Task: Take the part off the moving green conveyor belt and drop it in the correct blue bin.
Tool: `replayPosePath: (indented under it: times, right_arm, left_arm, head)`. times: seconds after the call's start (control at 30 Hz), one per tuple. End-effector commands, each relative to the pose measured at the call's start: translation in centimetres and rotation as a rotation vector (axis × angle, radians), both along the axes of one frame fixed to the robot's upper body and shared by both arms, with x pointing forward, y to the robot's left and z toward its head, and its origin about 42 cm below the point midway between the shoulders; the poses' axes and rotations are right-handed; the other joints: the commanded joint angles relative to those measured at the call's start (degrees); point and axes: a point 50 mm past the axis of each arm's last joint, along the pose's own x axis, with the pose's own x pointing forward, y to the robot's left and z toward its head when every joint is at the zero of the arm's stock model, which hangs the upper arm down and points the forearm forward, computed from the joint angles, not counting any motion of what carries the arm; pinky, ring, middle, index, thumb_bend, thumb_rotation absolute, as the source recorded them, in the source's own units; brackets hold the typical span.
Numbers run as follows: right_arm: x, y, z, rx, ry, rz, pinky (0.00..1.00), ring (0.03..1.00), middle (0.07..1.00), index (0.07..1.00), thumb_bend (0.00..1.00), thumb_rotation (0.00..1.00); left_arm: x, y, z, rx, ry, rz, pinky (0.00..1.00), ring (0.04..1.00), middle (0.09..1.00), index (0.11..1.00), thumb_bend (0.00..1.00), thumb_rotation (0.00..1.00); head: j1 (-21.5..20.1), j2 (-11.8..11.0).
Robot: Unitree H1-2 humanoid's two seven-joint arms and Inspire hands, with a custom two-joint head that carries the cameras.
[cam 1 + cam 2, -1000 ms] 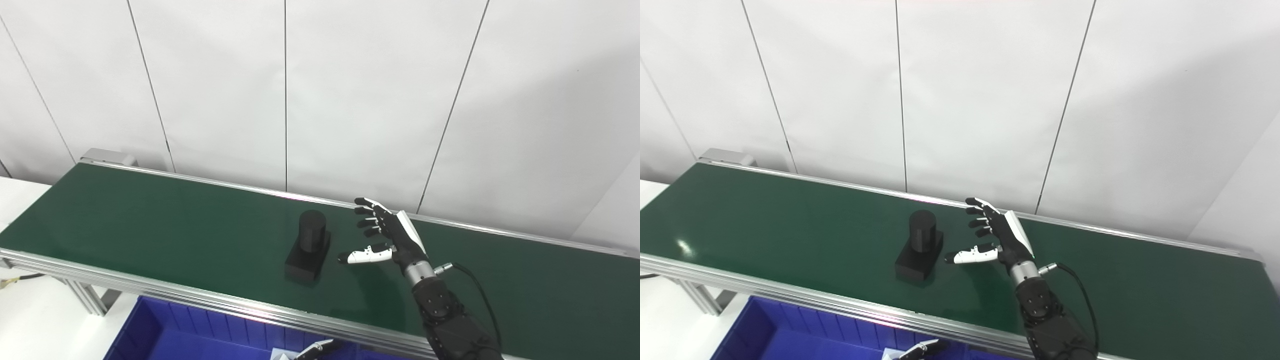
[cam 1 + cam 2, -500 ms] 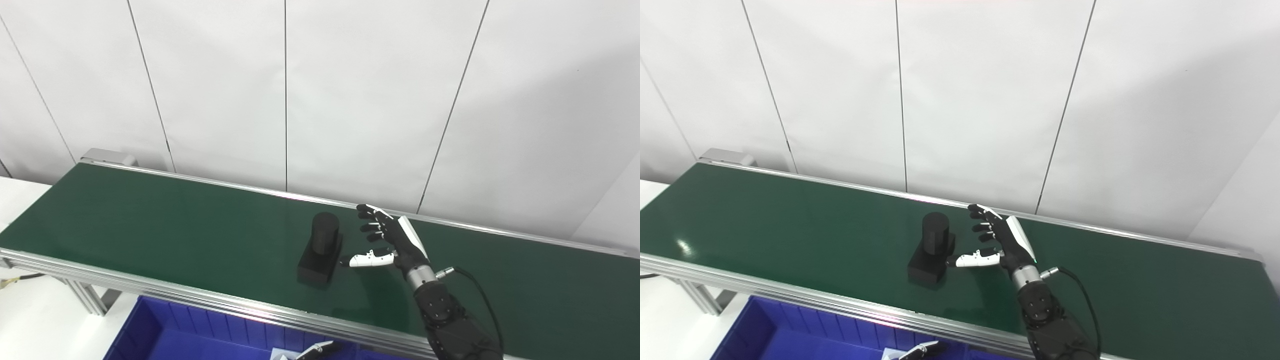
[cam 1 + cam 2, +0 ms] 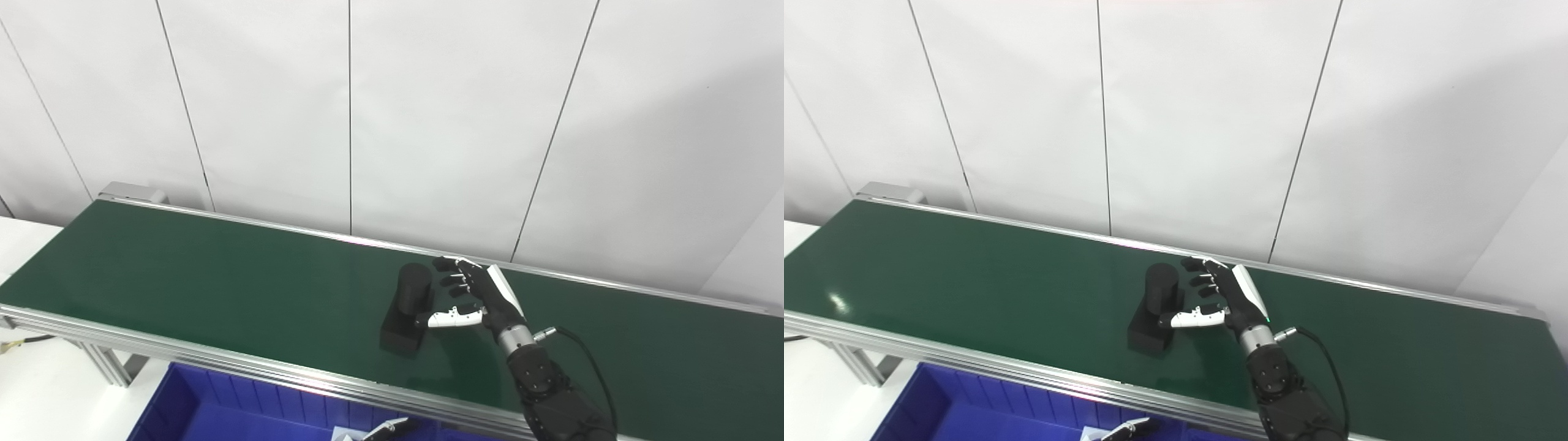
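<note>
A black part (image 3: 407, 305), an upright cylinder on a block base, rides on the green conveyor belt (image 3: 214, 275) near its middle. My right hand (image 3: 484, 297) is open just to the right of the part, fingers spread toward the cylinder and the white thumb reaching in front of it. The fingertips are at the part's side; I cannot tell if they touch. The same shows in the right eye view, with the part (image 3: 1156, 306) beside the hand (image 3: 1228, 297). Only a sliver of my left hand (image 3: 383, 429) shows at the bottom edge, over the blue bin (image 3: 202, 410).
The belt's aluminium rail (image 3: 245, 364) runs along the near side, between the belt and the bin. A white wall stands right behind the belt. A white tabletop (image 3: 24, 239) lies at the far left.
The part has ridden rightward on the belt up to my right hand. The hand has lowered slightly, and its fingers and thumb now flank the cylinder. The left hand has not moved.
</note>
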Motion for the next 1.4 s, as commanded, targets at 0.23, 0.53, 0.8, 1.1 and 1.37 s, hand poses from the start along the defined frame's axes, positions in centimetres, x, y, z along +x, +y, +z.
replayPosePath:
  times: [0.23,0.53,0.8,1.1,1.37]
  right_arm:
    - [1.5,0.7,3.1,0.029,-0.09,0.015,0.65,0.719,0.785,0.752,0.9,0.2]
    - [1.5,0.6,2.9,0.053,-0.091,-0.023,0.55,0.617,0.686,0.696,0.74,0.12]
    - [1.7,0.4,2.9,-0.006,-0.144,-0.085,0.45,0.487,0.482,0.502,0.53,0.0]
    - [1.5,-0.3,2.4,-0.028,-0.142,-0.086,0.42,0.423,0.504,0.5,0.52,0.0]
    - [1.3,-1.1,2.2,-0.031,-0.151,-0.097,0.42,0.426,0.509,0.489,0.52,0.0]
  left_arm:
    - [0.6,-0.7,1.1,-0.037,-0.056,-0.002,0.79,0.855,0.835,0.799,0.93,0.93]
    - [0.6,-0.6,1.0,-0.03,-0.058,-0.003,0.79,0.859,0.837,0.802,0.93,0.94]
    - [0.6,-0.6,1.0,-0.038,-0.05,-0.007,0.8,0.867,0.843,0.806,0.94,0.93]
    - [0.7,-0.4,1.0,-0.029,-0.054,-0.013,0.8,0.863,0.843,0.811,0.91,0.93]
    - [0.7,-0.5,1.1,-0.043,-0.051,-0.014,0.81,0.87,0.847,0.813,0.91,0.93]
  head:
    - [0.1,0.1]
    - [0.0,0.2]
    - [-0.1,0.3]
    - [-0.3,0.4]
    - [-2.1,1.0]
